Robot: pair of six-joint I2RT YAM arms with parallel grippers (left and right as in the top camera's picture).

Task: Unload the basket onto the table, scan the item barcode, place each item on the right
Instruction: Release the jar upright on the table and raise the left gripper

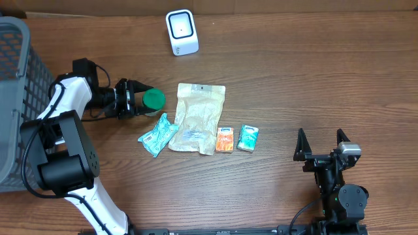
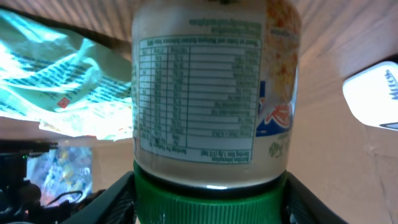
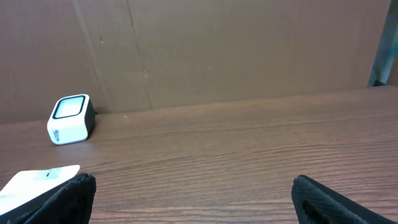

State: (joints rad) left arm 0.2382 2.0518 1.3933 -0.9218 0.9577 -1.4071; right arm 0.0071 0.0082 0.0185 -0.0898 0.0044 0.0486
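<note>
A jar with a green lid and a printed nutrition label fills the left wrist view. My left gripper reaches in from the left and is opening around the lid, one finger at each side of its ribbed edge. No barcode shows on the side facing the camera. The white scanner stands at the back of the table, also seen in the right wrist view. My right gripper rests at the front right, open with nothing between its fingers.
On the table lie a beige pouch, a teal packet, an orange packet and a small teal packet. A grey basket stands at the left edge. A brown board backs the table.
</note>
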